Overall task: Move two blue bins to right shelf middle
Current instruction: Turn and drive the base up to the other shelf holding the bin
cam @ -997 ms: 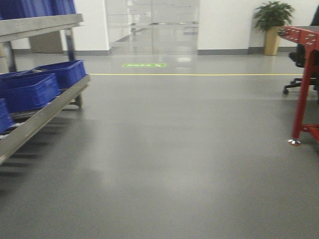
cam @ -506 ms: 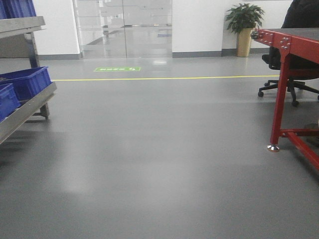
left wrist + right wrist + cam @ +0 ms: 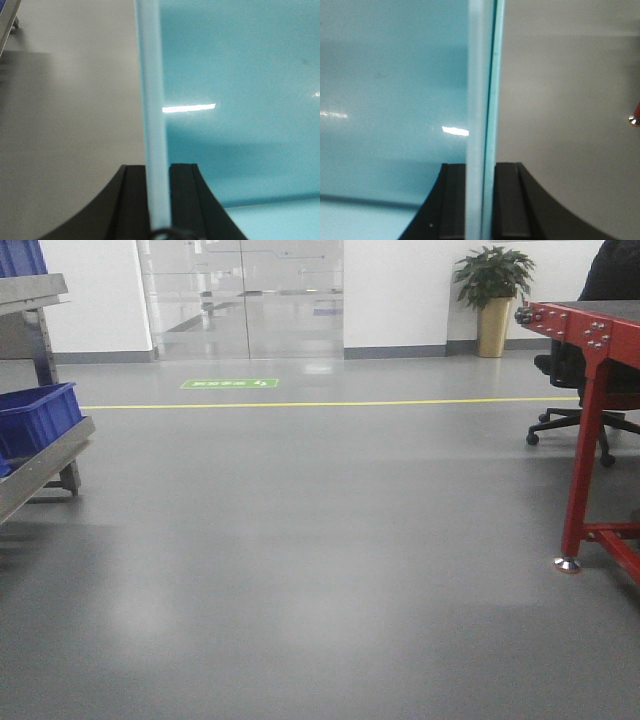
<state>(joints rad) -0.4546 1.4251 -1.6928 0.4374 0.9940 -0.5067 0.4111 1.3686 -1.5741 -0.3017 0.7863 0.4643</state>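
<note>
A pale cyan-blue bin fills both wrist views, carried between my two arms over the grey floor. My left gripper (image 3: 158, 170) is shut on its thick left rim (image 3: 150, 75), with the smooth bin inside (image 3: 240, 75) to the right. My right gripper (image 3: 481, 167) is shut on the opposite rim (image 3: 479, 75), where two thin layers show side by side; the bin inside (image 3: 385, 75) lies to the left. I cannot tell whether one bin or two nested ones are held. The right shelf middle is out of view. Neither gripper shows in the front view.
A metal rack (image 3: 40, 465) holding a dark blue bin (image 3: 38, 418) stands at the left edge. A red table (image 3: 590, 430) stands at the right, with an office chair (image 3: 575, 420) behind it. A plant (image 3: 492, 300), glass doors (image 3: 240, 300) and a yellow floor line (image 3: 330, 403) lie ahead.
The front view has swung right: the left rack with dark blue bins slid to the frame's left edge and the red table came further in. Both grips look unchanged.
</note>
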